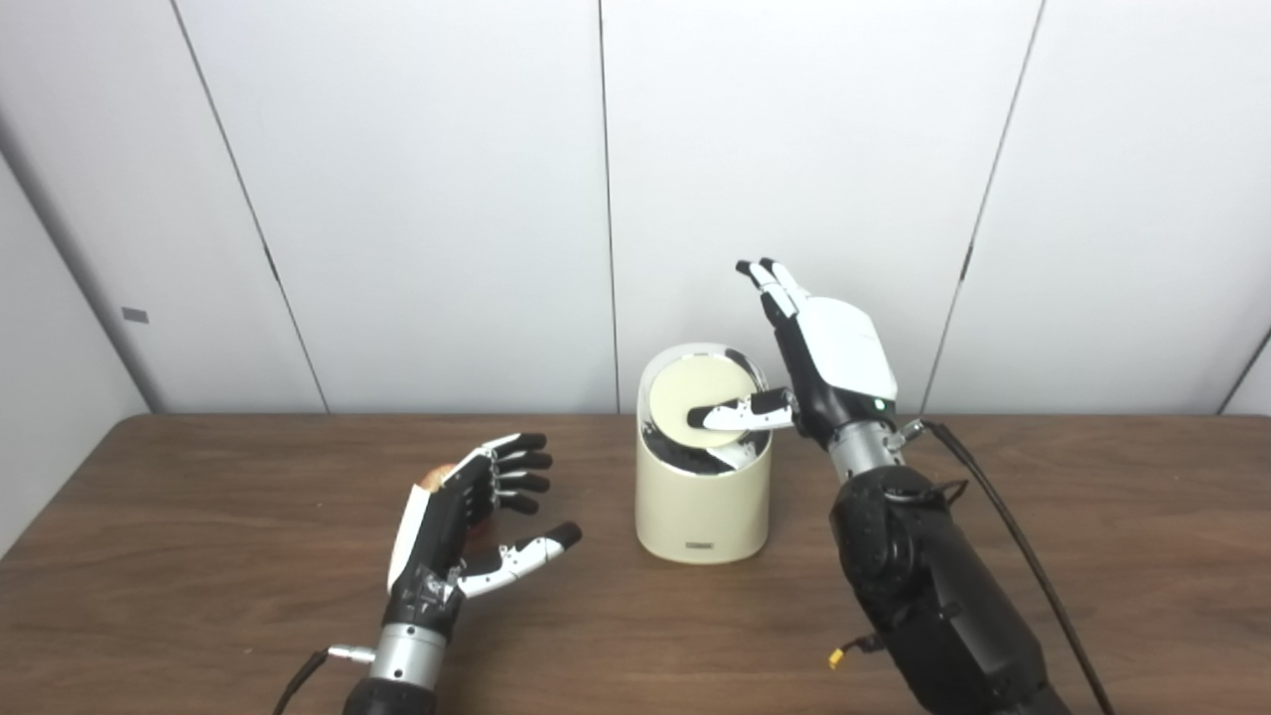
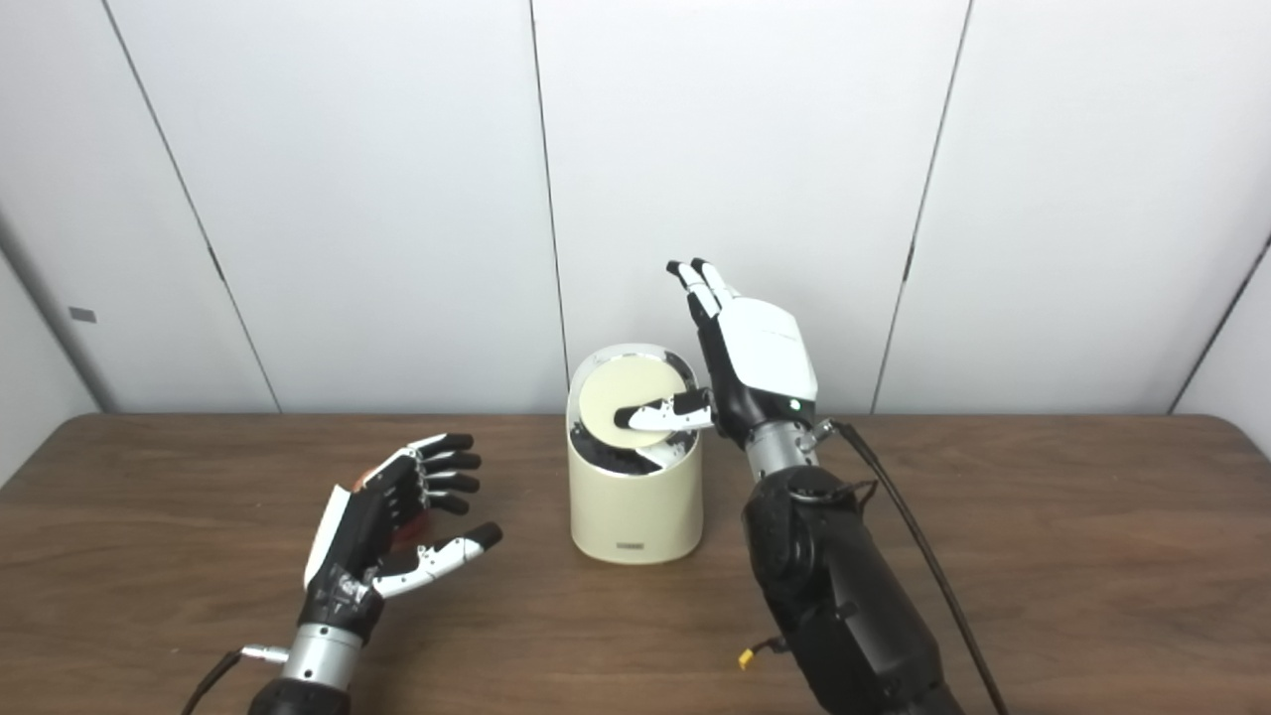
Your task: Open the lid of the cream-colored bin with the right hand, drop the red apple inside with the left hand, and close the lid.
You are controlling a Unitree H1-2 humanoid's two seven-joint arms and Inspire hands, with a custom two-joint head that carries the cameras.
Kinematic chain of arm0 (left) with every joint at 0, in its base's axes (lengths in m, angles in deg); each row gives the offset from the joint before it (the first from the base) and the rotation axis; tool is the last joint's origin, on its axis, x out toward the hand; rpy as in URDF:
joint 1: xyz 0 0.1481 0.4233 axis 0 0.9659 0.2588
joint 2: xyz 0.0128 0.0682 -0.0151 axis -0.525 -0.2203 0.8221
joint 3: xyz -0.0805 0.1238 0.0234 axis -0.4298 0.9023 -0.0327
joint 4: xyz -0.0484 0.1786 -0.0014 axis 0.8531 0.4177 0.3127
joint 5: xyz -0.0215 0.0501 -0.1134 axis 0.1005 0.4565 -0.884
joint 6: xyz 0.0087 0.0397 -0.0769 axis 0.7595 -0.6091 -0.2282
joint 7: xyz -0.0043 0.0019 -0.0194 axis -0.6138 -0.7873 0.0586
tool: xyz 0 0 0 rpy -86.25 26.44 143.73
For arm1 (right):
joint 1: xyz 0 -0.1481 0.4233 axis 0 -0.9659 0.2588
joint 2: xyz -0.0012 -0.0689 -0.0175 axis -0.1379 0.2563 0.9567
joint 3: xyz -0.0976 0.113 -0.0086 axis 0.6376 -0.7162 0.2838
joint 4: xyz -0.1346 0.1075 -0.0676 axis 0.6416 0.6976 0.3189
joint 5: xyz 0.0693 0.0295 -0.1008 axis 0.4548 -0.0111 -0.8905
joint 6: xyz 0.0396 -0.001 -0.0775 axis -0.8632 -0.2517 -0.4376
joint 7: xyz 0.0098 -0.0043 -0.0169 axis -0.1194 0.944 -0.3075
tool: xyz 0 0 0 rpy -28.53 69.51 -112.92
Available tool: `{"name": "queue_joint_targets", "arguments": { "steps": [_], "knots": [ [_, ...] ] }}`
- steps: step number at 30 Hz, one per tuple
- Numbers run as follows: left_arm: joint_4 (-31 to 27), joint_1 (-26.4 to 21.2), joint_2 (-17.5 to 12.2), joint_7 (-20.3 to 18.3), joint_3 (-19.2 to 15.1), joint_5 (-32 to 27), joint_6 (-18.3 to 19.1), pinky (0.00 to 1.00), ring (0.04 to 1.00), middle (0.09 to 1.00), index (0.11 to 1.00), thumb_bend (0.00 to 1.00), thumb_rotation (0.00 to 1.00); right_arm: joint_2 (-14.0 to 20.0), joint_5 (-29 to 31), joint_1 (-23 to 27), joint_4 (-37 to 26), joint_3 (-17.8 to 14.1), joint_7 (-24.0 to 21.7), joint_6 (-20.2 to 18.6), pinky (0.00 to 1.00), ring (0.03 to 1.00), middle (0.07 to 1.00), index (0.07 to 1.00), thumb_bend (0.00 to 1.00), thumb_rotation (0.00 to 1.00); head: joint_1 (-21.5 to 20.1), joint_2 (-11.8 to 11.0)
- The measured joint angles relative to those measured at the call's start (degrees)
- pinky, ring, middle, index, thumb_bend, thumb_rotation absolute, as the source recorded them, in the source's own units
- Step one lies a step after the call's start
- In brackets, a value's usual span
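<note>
A small cream-colored bin (image 1: 703, 497) stands on the brown table (image 1: 1092, 556), close to the middle and toward the back. From the bin, the white wall (image 1: 447, 199) is at twelve o'clock.

The round lid (image 1: 695, 400) on top is shut, so its pale face shows and the shiny rim looks dark on the near side. The right robot hand (image 1: 829, 362) is at the bin's three o'clock side. Its thumb (image 1: 740, 412) reaches across and touches the lid. The other fingers (image 1: 770, 283) stick straight up, close together, and they hold nothing. The big black arm (image 1: 923, 586) comes up from five o'clock, with a black cable (image 1: 1013, 546) beside it.

The left robot hand (image 2: 382, 526) is at about eight o'clock from the bin, well apart from it. It is spread open, with its fingers pointing toward the bin and its thumb low. It is not squeezing anything.

The red apple (image 1: 437, 479) is just behind that hand, on the table. Only a small reddish bit peeks out past the hand. I cannot tell if the hand touches it.
</note>
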Motion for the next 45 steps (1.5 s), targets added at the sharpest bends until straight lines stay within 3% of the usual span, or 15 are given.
{"name": "queue_joint_targets", "arguments": {
  "steps": [6, 11, 23, 28, 34, 40, 45],
  "knots": [
    [-0.37, 0.0, 0.1, 0.0, 0.0, -0.02, 0.06, 0.58, 0.653, 0.714, 0.761, 0.73, 0.09, 1.92, -5.4, 0.45, -1.22, 3.36, -0.67, -0.49, 0.82, 0.893, 0.959, 0.937, 1.0, 0.33, 0.0, 0.44],
    [-1.51, 0.18, 0.15, -0.04, 0.02, -0.04, 0.62, 0.58, 0.652, 0.716, 0.764, 0.73, 0.1, 3.32, -12.14, 2.03, -2.7, 6.58, -4.54, -1.96, 0.87, 0.904, 0.962, 0.944, 1.0, 0.29, 0.0, 0.88],
    [-2.17, 0.23, 0.12, -0.08, 0.01, -0.11, 0.62, 0.58, 0.653, 0.713, 0.761, 0.72, 0.1, 3.31, -14.86, 2.49, -3.35, 6.74, -7.24, -2.04, 0.82, 0.878, 0.935, 0.918, 0.98, 0.32, -0.09, 0.79],
    [-2.15, 0.23, 0.08, -0.19, 0.0, -0.22, 0.62, 0.59, 0.651, 0.712, 0.758, 0.72, 0.09, 1.54, -8.65, -0.28, -4.5, 2.09, -6.03, -1.59, 0.78, 0.867, 0.921, 0.898, 0.92, 0.33, -0.17, 0.7],
    [-2.13, 0.25, 0.01, -0.24, 0.03, -0.21, 0.62, 0.58, 0.651, 0.714, 0.758, 0.73, 0.09, -0.11, 0.11, -2.89, -9.3, -3.06, -7.62, -1.75, 0.75, 0.88, 0.923, 0.893, 0.85, 0.35, -0.26, 0.7],
    [-2.11, 0.29, -0.03, -0.25, 0.03, -0.21, 0.62, 0.58, 0.654, 0.715, 0.757, 0.73, 0.1, -0.58, 5.36, -3.63, -15.02, -7.37, -9.09, -3.17, 0.62, 0.805, 0.888, 0.882, 0.83, 0.29, -0.18, 0.79],
    [-2.11, 0.32, -0.12, -0.31, 0.04, -0.18, 0.62, 0.57, 0.652, 0.716, 0.758, 0.72, 0.1, -2.91, 14.14, -8.12, -16.65, -14.05, -7.29, -2.57, 0.66, 0.818, 0.88, 0.847, 0.84, 0.16, -0.35, 0.88]
  ]
}}
